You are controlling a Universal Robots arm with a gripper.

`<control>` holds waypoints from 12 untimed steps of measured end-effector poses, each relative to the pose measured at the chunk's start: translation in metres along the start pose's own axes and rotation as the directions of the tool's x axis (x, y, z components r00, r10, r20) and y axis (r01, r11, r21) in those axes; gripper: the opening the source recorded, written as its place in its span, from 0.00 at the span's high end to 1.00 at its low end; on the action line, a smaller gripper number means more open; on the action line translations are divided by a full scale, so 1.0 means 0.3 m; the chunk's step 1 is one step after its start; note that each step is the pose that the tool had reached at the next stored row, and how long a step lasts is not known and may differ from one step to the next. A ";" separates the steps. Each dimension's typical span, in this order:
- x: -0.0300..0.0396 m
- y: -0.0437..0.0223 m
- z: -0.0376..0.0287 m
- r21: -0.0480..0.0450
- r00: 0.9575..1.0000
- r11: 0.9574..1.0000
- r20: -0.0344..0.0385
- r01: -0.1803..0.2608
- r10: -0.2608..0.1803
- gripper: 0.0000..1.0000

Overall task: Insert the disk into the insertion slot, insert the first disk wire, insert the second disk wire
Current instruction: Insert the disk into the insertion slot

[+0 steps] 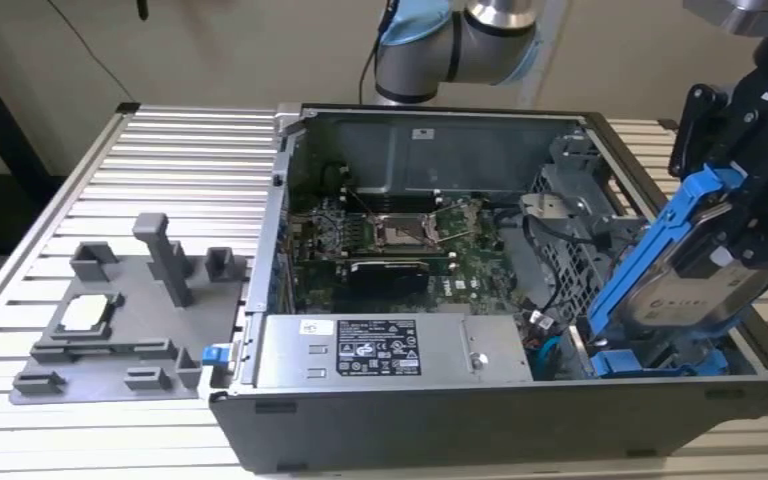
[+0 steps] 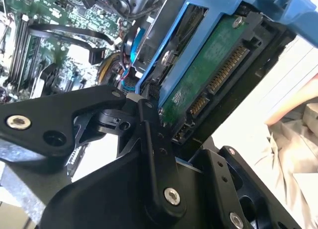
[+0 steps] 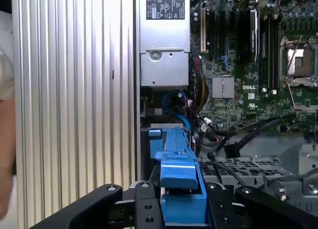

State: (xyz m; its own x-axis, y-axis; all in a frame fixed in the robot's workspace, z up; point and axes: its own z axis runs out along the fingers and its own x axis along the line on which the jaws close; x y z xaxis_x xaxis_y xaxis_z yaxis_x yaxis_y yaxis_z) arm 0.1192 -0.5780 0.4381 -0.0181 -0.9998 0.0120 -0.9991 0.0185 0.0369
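Disk [image 1: 684, 290] hung tilted, its upper end pinched in the gripper [image 1: 747, 212] and its lower end near the insertion slot [image 1: 582, 352] beyond. Seating it well probably meant squaring the blue frame to that bay. The second wrist view showed its green circuit board [image 2: 213, 72], while the exterior view showed the label side.

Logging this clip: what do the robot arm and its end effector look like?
The arm has rounded silver-grey joints with pale blue caps. The end effector is matte black with white lettering on its body. In both wrist views it is built of flat, angular linkage bars fastened with silver screw heads.
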 end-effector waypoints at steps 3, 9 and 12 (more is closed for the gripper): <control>-0.001 -0.005 0.011 0.000 1.000 1.000 0.001 0.000 0.000 0.67; -0.003 -0.011 0.036 0.000 1.000 1.000 0.004 0.000 0.000 0.67; -0.004 -0.013 0.048 0.000 1.000 1.000 0.005 0.000 0.000 0.67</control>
State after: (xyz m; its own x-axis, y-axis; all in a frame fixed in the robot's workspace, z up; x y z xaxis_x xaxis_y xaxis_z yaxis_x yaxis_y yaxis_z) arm 0.1225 -0.5772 0.4235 -0.0182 -0.9998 0.0071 -0.9991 0.0185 0.0370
